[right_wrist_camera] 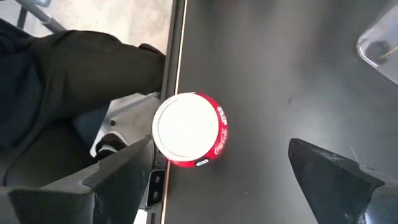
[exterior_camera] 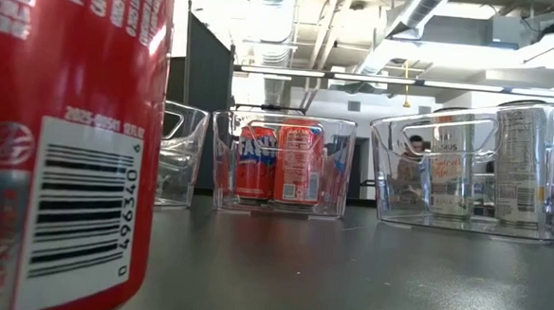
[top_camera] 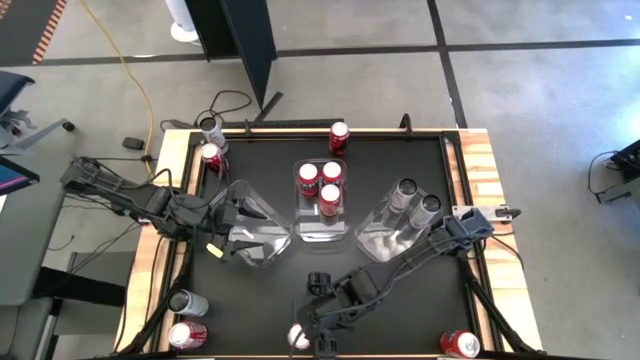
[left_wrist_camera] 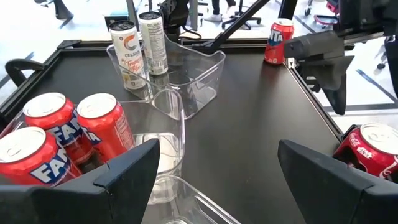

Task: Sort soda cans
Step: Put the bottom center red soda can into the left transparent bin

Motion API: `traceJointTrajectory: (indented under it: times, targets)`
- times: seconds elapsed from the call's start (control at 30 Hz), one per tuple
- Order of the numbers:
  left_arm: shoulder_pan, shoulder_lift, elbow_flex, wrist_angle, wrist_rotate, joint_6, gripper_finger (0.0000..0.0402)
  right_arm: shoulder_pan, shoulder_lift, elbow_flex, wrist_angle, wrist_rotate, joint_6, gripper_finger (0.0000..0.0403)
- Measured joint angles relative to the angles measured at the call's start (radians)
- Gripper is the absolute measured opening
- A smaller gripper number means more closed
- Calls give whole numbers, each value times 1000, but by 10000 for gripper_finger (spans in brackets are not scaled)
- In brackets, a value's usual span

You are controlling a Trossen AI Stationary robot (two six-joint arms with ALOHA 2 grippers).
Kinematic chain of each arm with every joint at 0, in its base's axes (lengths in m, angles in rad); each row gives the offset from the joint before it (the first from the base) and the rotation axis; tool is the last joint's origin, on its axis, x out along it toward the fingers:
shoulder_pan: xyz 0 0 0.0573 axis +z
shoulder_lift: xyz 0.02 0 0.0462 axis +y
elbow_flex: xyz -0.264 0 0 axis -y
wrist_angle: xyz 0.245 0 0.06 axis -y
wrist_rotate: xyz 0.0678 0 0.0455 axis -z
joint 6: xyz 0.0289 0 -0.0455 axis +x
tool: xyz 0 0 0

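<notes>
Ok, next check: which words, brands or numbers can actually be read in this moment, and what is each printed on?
"FANTA": red cans in the middle bin, left wrist view.
"FANTA": red can at the table's far edge.
"CELSIUS": white slim can in the right bin.
"Coca-Cola" script: rim of the red can in the right wrist view.
Barcode digits on the near red can, low view: sharp enough to read.

My workplace: a lab, shown by bare ceiling ducts, concrete floor and office chairs.
</notes>
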Motion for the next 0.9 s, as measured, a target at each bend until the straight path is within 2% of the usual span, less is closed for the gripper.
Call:
traceJointTrajectory:
  times: [0.2, 0.27, 0.37, 0.47, 0.63, 0.9]
  targets:
    - [0, 4, -2, 10, 14, 7, 320, 11, -4, 0, -15, 1, -7, 388]
    - [-11, 19, -18, 47, 101, 30, 320, 18, -13, 0, -50, 24, -6, 388]
    - [-56, 75, -36, 121, 306, 82, 320, 31, -43, 0, -101, 123, 0, 388]
    - [-124, 142, -35, 191, 393, 158, 320, 42, -87, 0, -131, 220, 1, 388]
    - [-219, 276, -34, 276, 401, 310, 320, 67, -172, 1, -149, 378, 4, 388]
    - [-261, 499, -6, 461, 368, 388, 351, 109, -250, 1, -225, 517, 57, 388]
